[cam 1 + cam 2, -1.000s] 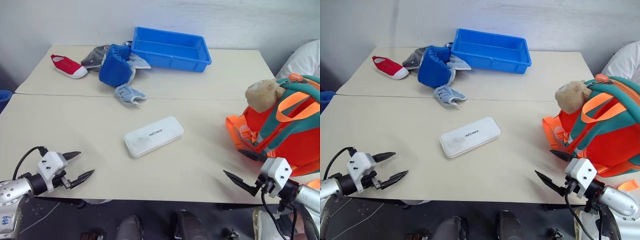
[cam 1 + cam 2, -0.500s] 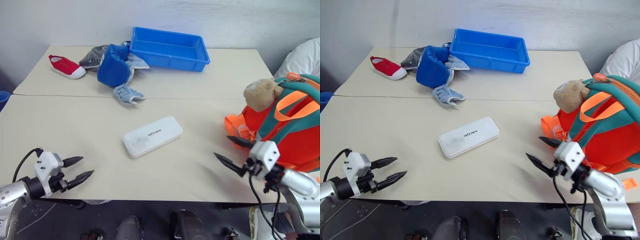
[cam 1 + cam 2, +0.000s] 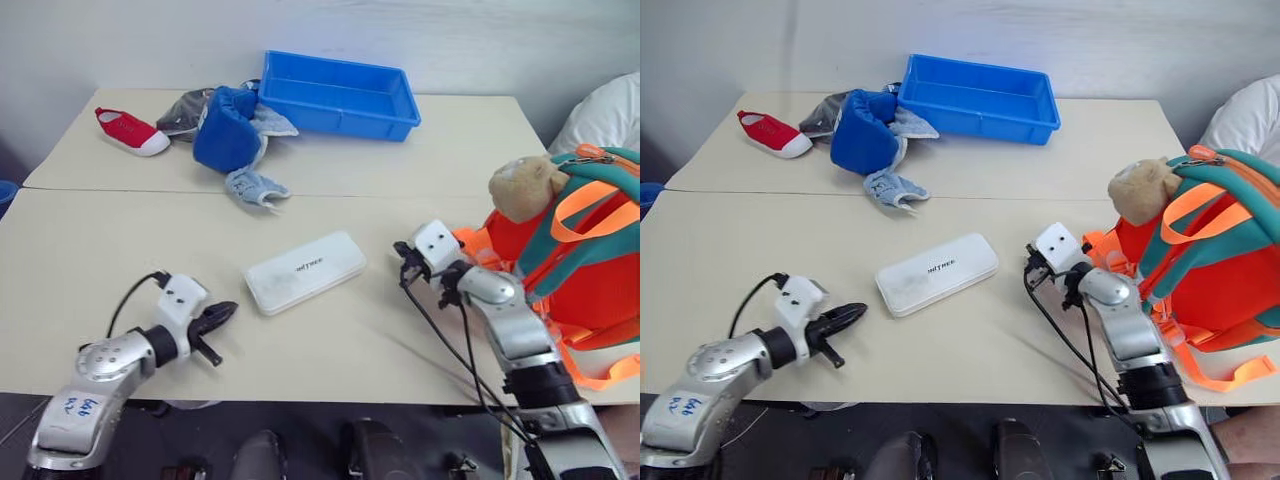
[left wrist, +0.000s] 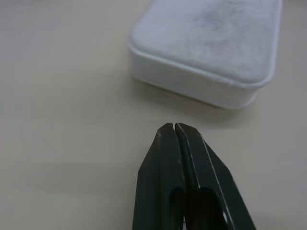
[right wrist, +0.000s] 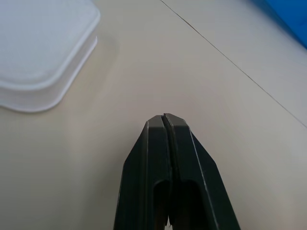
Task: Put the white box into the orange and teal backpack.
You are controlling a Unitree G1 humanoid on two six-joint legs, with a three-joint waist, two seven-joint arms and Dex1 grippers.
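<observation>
The white box [image 3: 305, 271] lies flat on the beige table [image 3: 120, 250], near its middle, with small dark lettering on its lid. My left gripper [image 3: 225, 312] is shut and empty, a short way off the box's near-left end; the left wrist view has its closed tips [image 4: 174, 128] pointing at the box [image 4: 211, 48]. My right gripper [image 3: 400, 248] is shut and empty too, just off the box's right end, which the right wrist view catches as the box [image 5: 38, 48]. The orange and teal backpack [image 3: 575, 260] stands at the table's right edge with a tan plush toy [image 3: 525, 188] on it.
At the back stand a blue tray [image 3: 340, 95], a blue fabric bundle [image 3: 228, 130] with pale cloth [image 3: 255, 187] beside it, and a red shoe [image 3: 125, 131]. A seam [image 3: 350, 196] runs across the table. Something white [image 3: 605, 115] lies behind the backpack.
Both grippers have shut from wide open. The left arm swung right toward the box's near end. The right arm came forward and left, from the backpack's foot to the box's right end.
</observation>
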